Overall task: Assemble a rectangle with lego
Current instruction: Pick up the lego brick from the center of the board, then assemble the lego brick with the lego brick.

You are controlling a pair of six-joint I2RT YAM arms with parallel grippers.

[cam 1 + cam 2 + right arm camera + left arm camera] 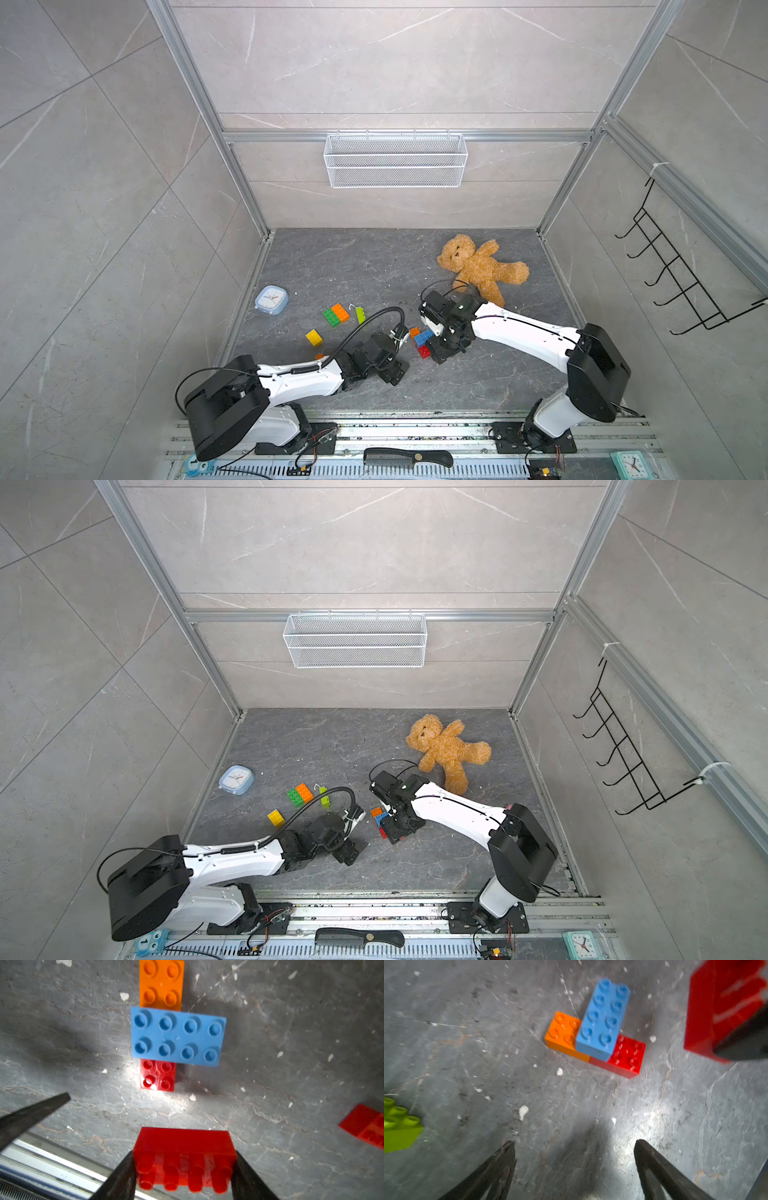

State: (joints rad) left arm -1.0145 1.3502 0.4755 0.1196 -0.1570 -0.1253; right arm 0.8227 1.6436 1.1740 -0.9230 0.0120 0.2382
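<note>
Held red brick (182,1140) was clamped end-to-end in right gripper (182,1159), its long axis parallel to blue brick (177,1036). Blue lay crosswise atop orange brick (161,985) and red base brick (158,1074), mid-floor (374,270), just left of those fingers. Right arm was nearer. Left gripper (574,1147) was empty, jaws spread wide. Count: three red incl. loose red brick (365,1124); three orange incl. second orange brick (340,311); one each blue, green brick (331,316), lime brick (360,314), yellow brick (314,337).
</note>
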